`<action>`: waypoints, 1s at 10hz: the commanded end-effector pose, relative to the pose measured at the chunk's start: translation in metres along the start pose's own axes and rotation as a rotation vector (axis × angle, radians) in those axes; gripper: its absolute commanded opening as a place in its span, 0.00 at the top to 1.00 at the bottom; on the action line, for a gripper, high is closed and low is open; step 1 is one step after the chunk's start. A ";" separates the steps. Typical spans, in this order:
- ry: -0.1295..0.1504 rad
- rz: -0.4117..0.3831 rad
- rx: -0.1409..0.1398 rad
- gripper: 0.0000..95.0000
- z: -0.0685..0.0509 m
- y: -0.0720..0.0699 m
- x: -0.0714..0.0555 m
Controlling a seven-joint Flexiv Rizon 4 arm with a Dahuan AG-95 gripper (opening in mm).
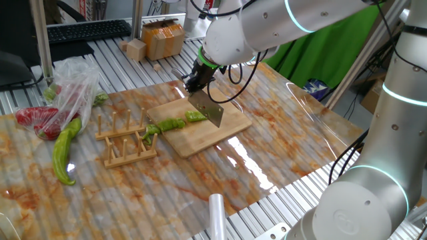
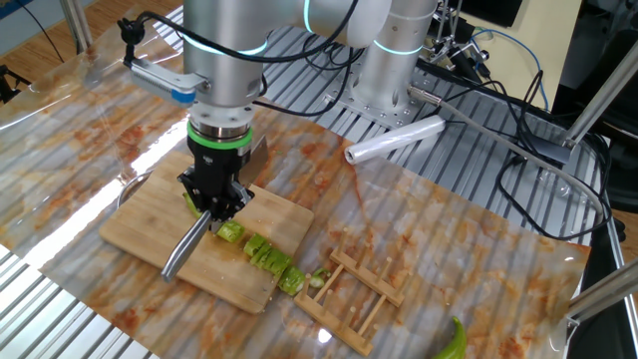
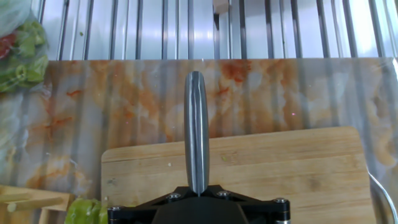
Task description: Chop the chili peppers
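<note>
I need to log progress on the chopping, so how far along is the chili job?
Partly done. Several cut chunks of the chili peppers already lie in a row on the cutting board. The tool is shut on the knife, with the blade down at the chili's uncut end. That remaining end piece still needs chopping.

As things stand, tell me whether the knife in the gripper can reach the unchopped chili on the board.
Probably yes: the gripper holds the knife right over the chili peppers on the cutting board, nothing between.
</note>
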State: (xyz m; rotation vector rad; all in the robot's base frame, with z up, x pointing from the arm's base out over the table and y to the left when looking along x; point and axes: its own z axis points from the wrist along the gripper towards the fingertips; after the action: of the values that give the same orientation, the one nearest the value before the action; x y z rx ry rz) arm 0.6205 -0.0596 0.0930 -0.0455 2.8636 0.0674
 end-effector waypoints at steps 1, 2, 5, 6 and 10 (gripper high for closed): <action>0.001 -0.005 -0.012 1.00 0.024 -0.002 0.000; -0.017 -0.007 -0.017 1.00 0.042 -0.002 0.002; -0.002 0.007 -0.024 1.00 0.058 0.000 0.004; -0.012 0.003 -0.013 1.00 0.051 -0.001 0.003; -0.034 0.017 -0.018 1.00 0.047 0.000 0.002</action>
State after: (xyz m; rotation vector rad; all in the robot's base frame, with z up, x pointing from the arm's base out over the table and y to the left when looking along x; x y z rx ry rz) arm 0.6337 -0.0539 0.0454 -0.0302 2.8271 0.1304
